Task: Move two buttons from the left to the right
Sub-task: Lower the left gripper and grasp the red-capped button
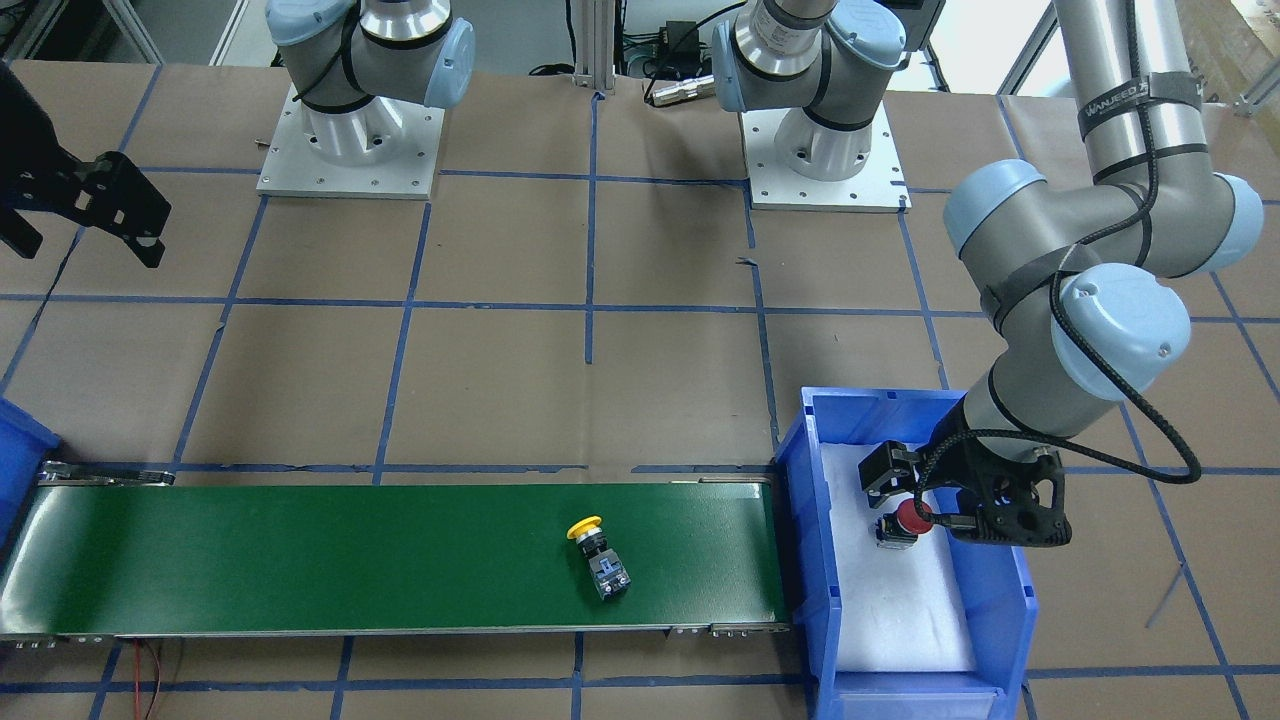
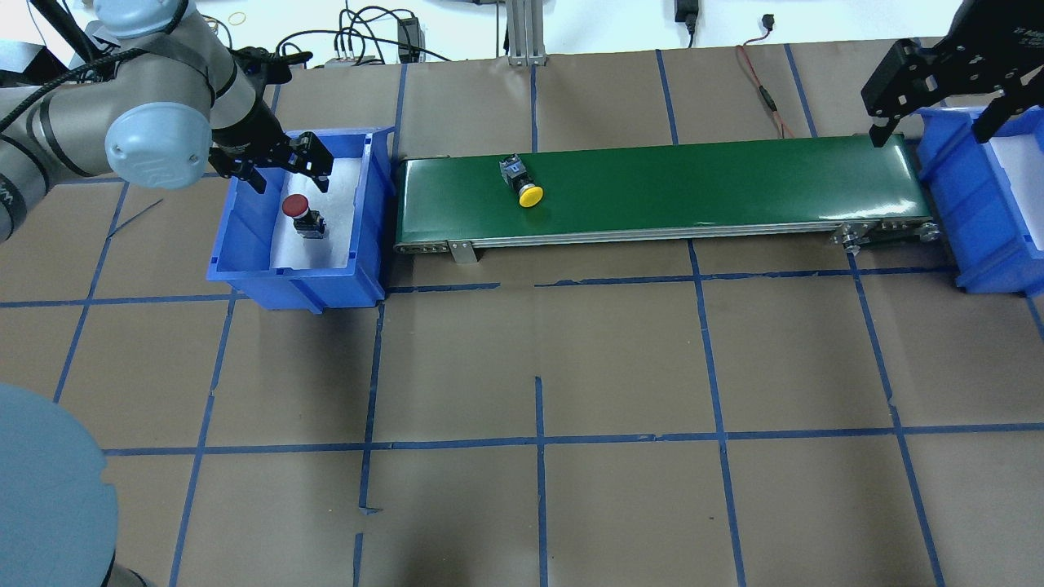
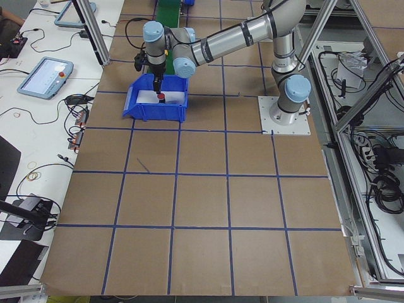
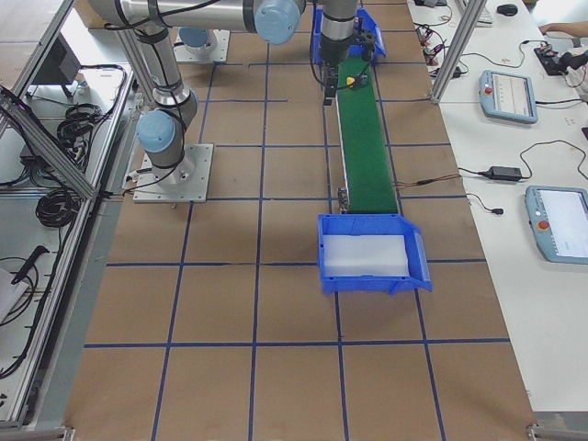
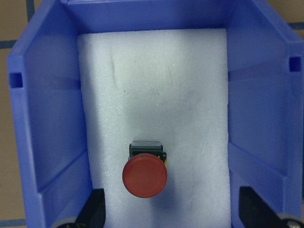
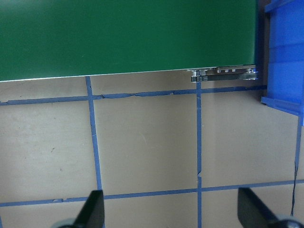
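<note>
Left gripper [image 2: 287, 171] wide open, gripping nothing, hovering over the left bin [image 2: 302, 289]. Red button [image 5: 144, 174] is below it, between the fingers, not touched, cap up on the white foam [image 5: 152, 85]. Yellow button [image 2: 522, 183] lies on its side on the green belt [image 2: 693, 187], nearer the left bin. Right gripper [image 2: 938, 122] open, empty, near the belt's other end by the right bin [image 2: 962, 196].

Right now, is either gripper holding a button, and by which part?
Nothing is held. The left gripper hangs open over the red button; the right gripper is open, empty.
</note>
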Robot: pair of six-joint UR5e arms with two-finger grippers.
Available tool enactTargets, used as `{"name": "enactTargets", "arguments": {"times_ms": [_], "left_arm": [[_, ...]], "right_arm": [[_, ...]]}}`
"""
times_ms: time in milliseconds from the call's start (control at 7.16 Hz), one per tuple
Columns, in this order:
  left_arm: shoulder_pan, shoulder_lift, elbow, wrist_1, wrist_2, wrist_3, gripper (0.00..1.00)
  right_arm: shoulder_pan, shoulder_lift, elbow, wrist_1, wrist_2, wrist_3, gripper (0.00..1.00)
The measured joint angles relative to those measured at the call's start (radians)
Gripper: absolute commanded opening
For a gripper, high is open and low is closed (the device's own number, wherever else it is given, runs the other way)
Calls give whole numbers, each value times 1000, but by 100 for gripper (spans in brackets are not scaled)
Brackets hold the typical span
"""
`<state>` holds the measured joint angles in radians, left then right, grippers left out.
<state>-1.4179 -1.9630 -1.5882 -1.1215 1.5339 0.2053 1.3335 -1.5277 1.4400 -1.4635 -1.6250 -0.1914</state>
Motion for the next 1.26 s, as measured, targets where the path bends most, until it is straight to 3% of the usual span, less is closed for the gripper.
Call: {"name": "enactTargets", "arguments": {"times_ms": [1257], "left_arm": [[4, -43, -25, 38, 6, 1, 97]], "right_arm": [[38, -25, 35, 4, -2, 10, 100]]}}
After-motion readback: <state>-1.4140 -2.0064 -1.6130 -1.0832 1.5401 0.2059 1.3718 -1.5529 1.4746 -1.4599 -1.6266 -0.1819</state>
